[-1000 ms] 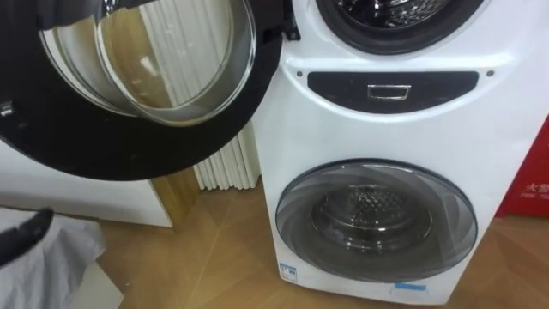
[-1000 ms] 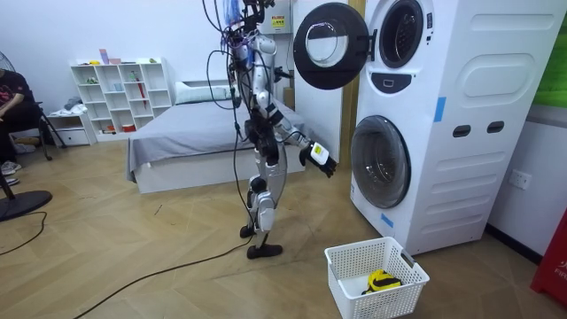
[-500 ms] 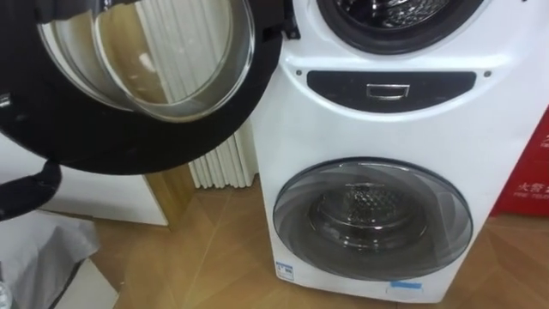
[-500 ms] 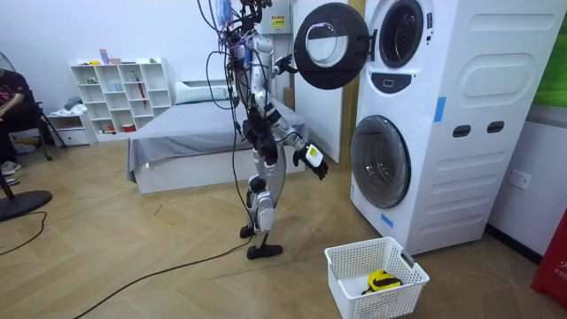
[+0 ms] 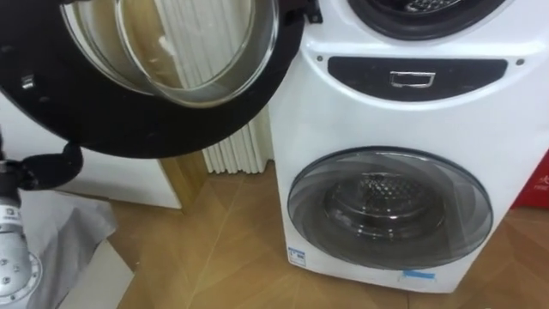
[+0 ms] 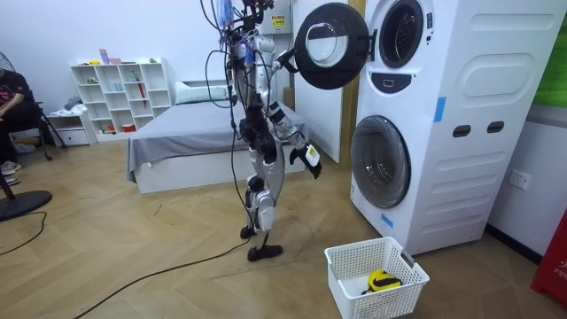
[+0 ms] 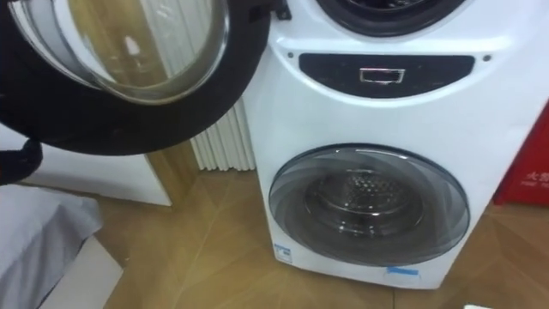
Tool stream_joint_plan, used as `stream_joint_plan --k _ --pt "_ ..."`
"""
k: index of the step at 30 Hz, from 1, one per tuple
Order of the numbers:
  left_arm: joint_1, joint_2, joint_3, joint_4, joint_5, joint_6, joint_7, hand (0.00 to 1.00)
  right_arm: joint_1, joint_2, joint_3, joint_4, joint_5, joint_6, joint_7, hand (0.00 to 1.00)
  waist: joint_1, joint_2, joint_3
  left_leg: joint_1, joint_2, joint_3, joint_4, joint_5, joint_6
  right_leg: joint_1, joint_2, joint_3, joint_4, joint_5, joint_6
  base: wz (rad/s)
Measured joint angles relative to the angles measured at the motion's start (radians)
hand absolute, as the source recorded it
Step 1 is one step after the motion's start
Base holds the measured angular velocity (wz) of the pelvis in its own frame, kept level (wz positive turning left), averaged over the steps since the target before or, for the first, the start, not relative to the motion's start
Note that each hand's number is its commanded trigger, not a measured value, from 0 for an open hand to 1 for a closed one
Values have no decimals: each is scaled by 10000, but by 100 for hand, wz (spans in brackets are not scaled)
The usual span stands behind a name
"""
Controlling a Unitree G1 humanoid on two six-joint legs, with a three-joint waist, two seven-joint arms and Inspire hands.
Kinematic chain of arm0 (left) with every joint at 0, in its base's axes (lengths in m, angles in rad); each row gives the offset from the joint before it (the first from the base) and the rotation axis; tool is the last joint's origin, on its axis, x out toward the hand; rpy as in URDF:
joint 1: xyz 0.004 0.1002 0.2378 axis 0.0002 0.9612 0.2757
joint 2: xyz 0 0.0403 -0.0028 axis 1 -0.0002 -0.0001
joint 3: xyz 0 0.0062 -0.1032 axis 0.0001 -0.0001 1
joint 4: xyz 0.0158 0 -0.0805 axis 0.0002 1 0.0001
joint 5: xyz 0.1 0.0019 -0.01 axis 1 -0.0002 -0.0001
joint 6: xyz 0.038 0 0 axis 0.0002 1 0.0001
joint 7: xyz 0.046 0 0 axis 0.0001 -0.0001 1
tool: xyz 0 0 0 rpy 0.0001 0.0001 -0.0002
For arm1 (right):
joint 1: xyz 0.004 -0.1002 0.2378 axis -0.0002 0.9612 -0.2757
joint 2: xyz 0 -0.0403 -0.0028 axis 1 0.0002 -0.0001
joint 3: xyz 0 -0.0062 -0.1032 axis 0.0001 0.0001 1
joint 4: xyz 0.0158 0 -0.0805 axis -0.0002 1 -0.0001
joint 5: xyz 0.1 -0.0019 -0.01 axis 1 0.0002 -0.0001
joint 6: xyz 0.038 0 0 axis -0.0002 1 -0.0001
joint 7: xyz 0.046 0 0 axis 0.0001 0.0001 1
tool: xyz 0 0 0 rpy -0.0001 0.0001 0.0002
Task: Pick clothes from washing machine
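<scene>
Room view: robot is standing facing stacked washing machine [image 6: 443, 133], open upper door [image 6: 330, 44] jutting out in the way. Left hand [image 5: 47, 165] sitting under door, right hand [image 6: 310, 158] hanging low, finger states unreadable. Clothes in upper drum [image 5: 429, 10] untellable. Laundry basket [image 6: 347, 279] sitting nearby.

No print can be read. The washer [image 5: 386, 129] carries a small white-and-blue sticker [image 5: 298, 256] at the lower left corner of its front. A blue strip [image 5: 419, 276] sits near the lower right corner. Both are too small to make out. A red sign [image 7: 533, 167] at the right edge bears white characters, blurred and cut off.
</scene>
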Motion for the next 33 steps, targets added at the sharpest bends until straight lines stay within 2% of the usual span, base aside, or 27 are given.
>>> stream_joint_plan --k 1,3,6,10,12,15,19,23,29,31,33 --pt "0 -129 -28 -144 -186 3 -15 0 -28 1 45 46 0 14 0 0 0 -6 3 4 -9 10 -12 9 16 -5 -8 116 15 9 19 18" --pt "-1 -581 -53 -519 -612 3 -14 0 -177 32 292 56 -20 3 46 0 -1 -22 30 5 -16 121 -43 31 57 -30 -37 240 45 75 125 2" --pt "-2 -851 -84 -759 -1194 -26 -6 0 -439 51 431 288 104 -39 60 0 -33 -18 41 18 -41 251 -149 83 151 -55 -85 239 25 177 233 0" --pt "-2 -1080 -119 -911 -1291 -37 -1 0 -463 89 684 301 136 -41 63 0 -33 -38 30 9 -41 284 -180 108 195 -95 -92 207 29 270 312 -3" --pt "-1 -1361 -124 -996 -1279 -101 21 0 -498 90 772 343 136 -38 62 0 -32 -44 25 6 -45 361 -216 137 240 -134 -103 205 41 320 309 0" --pt "-1 -1451 -172 -1022 -1300 -134 37 0 -507 53 997 340 169 -21 60 0 -32 -110 -6 3 -46 529 -242 154 266 -168 -163 -52 65 321 311 -4" --pt "180 -1657 -418 -1197 -1298 -280 37 0 -506 30 1067 339 207 0 61 0 -30 -134 -21 80 -64 675 -306 199 329 -177 -227 -63 186 321 312 3" --pt "788 -1764 -1023 -1716 -1296 -761 37 0 -521 -57 1137 317 142 0 54 0 -30 -198 -55 75 -67 810 -322 253 425 -155 -258 -24 191 455 420 10" --pt "1154 -1782 -1790 -2174 -1292 -866 38 0 -568 -150 1443 307 548 -9 -149 0 -29 -287 -93 37 -73 816 -357 358 594 -159 -266 -26 179 760 443 1" --pt "1307 -1782 -1998 -2182 -1292 -1104 37 0 -570 -149 1447 337 664 -13 -153 0 -29 -335 -116 45 -94 859 -353 392 647 -161 -291 -10 178 820 452 -6" --pt "1605 -1810 -2265 -2176 -1288 -1542 36 0 -586 -72 1462 352 725 -13 -202 0 -28 -488 -187 52 -183 994 -362 431 714 -164 -395 -44 173 803 481 -13"
